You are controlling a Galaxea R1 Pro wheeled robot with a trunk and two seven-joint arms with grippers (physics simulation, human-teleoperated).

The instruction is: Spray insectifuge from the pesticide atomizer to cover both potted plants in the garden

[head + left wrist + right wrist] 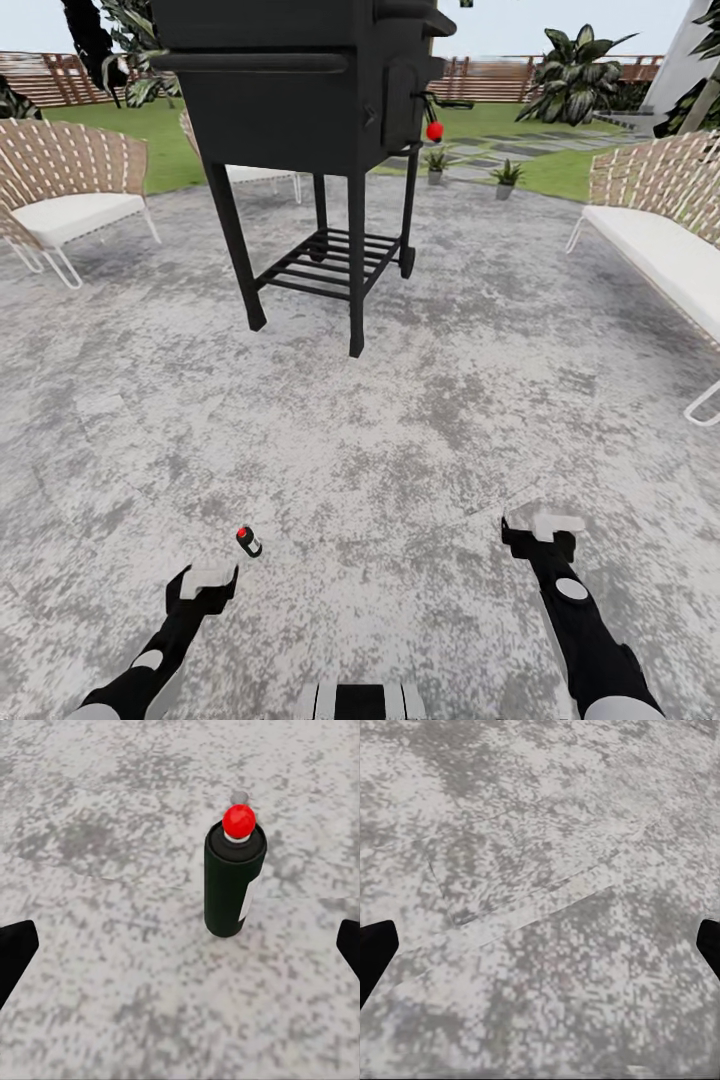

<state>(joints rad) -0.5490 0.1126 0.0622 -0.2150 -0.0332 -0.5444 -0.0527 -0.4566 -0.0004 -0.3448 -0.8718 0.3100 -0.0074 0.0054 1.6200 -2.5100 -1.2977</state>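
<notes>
Atomizer [234,879] stands upright ahead of the left gripper [180,949], whose jaws gape wide. Looks light, rigid, slick; grip mid-body, below the red cap [239,820].

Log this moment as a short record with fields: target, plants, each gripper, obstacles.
target: small dark green pesticide atomizer with a red cap, upright on the grey mottled patio, ungrasped
left gripper: open, fingers wide apart, atomizer just ahead
right gripper: open, empty, over bare paving
plants: two small potted plants in grey pots, far off at the lawn edge
obstacles: black grill on legs between robot and plants; white-cushioned wicker chairs at both sides
</notes>
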